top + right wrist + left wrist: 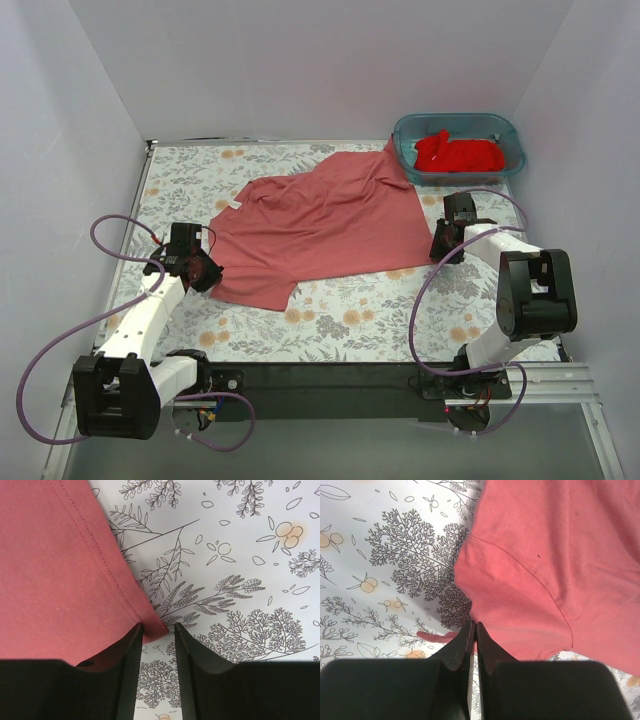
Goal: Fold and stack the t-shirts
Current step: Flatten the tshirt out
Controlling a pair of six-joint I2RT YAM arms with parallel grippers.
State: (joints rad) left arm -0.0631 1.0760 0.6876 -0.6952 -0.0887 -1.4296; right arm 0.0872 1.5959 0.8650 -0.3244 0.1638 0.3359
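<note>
The dusty salmon-red t-shirt (320, 225) lies spread and rumpled on the floral table cover. The brighter red t-shirt (458, 152) is bunched inside the teal tub (405, 150) at the back right. My left gripper (205, 268) is at the salmon shirt's near left edge. In the left wrist view its jaws (474, 626) are pressed together on a thin fold of that shirt (555, 555). My right gripper (440, 245) is at the shirt's right corner. In the right wrist view it (158, 627) is open, with the hemmed corner (60, 570) lying between its tips.
White walls close in the table on the left, back and right. The tub stands in the back right corner, with one part of the salmon shirt reaching up to its left wall. Purple cables loop beside both arms. A black rail (330, 378) runs along the near edge.
</note>
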